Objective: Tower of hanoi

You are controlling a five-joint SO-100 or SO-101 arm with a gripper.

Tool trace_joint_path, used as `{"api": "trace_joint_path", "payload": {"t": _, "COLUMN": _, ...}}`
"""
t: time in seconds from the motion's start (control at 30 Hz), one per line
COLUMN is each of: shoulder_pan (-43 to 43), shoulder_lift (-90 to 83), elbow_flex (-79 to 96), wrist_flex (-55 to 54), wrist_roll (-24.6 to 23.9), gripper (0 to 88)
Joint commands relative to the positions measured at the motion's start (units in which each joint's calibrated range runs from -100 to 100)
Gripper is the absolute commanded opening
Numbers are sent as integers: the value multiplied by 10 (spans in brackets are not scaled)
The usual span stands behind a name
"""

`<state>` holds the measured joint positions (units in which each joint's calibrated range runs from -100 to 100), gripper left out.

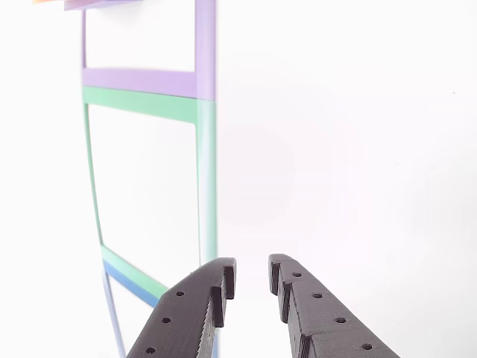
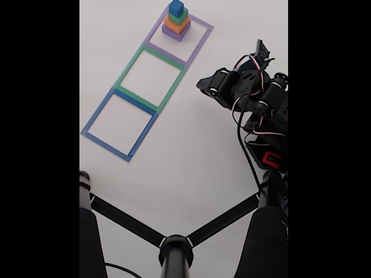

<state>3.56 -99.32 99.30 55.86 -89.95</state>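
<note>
At the bottom edge of the other view, your two black, ridged plastic fingers [image 1: 252,280] reach up into the picture with a narrow gap between their tips, and nothing sits in that gap. They hang over a plain white surface [image 1: 350,149]. To their left you can see the flat square outlines taped or printed on it: a purple outline [image 1: 141,79] at the top, a green outline [image 1: 206,171] below it sharing an edge, and a strip of the blue outline [image 1: 130,283] just beside the left finger.

From the fixed view, you look down on the same white surface. The three flat outlines run in a diagonal row: blue [image 2: 119,124] lowest and leftmost, green [image 2: 152,78] in the middle, purple [image 2: 179,35] at the top. Your tower stands inside the purple outline, stacked upright: the matte purple square block [image 2: 174,34] at the base, the orange block [image 2: 177,24] on it, the green block [image 2: 178,16] above that, and the small blue block [image 2: 176,7] on top. The black arm [image 2: 255,98] with its red and white wires sits at the right, well apart from the tower, its head pointing left towards the outlines. A black forked stand [image 2: 175,246] crosses the bottom of the picture.
</note>
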Motion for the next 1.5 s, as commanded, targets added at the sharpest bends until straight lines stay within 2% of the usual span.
{"api": "trace_joint_path", "payload": {"t": 0.0, "shoulder_pan": 1, "shoulder_lift": -7, "elbow_flex": 7, "wrist_flex": -12, "wrist_roll": 1, "gripper": 11}}
{"api": "trace_joint_path", "payload": {"t": 1.47, "shoulder_pan": 1, "shoulder_lift": -7, "elbow_flex": 7, "wrist_flex": -12, "wrist_roll": 1, "gripper": 11}}
